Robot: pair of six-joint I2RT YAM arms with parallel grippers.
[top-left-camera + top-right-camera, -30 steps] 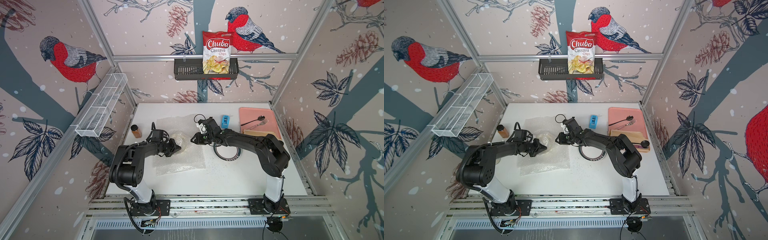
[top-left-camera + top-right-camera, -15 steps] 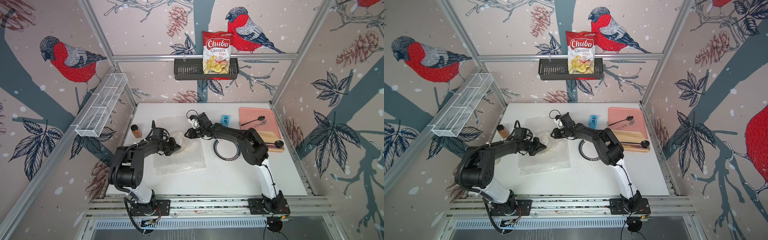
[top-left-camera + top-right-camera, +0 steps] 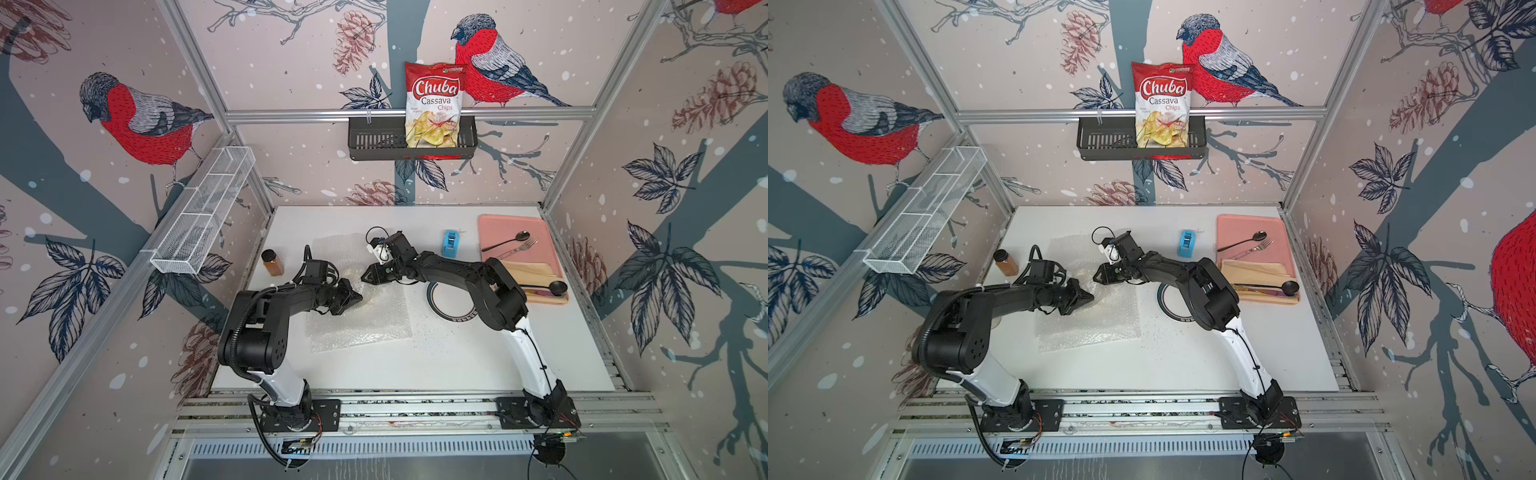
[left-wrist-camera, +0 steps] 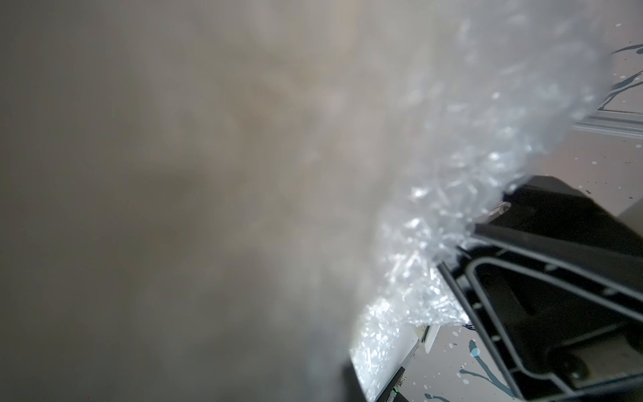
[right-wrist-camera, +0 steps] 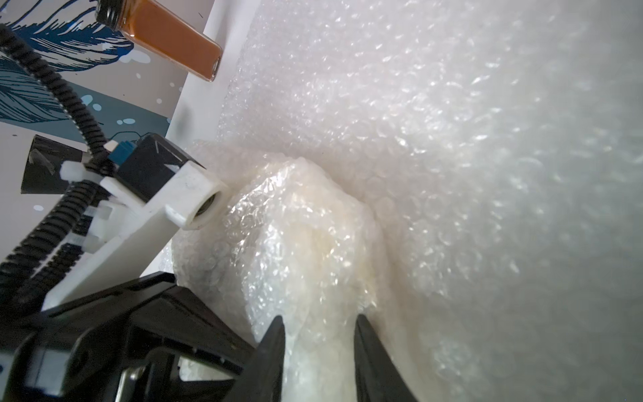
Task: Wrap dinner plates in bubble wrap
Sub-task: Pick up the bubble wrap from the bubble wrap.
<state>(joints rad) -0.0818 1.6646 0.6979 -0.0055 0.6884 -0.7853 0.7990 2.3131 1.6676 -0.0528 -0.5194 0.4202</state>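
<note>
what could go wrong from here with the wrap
The right gripper has its jaws apart astride a raised fold of wrap; the fold may slip free and spring open.
The left gripper, shut on the wrap, has its wrist view veiled by it, so it moves half blind.
The jar stands close to the left arm; a swing might topple it.
</note>
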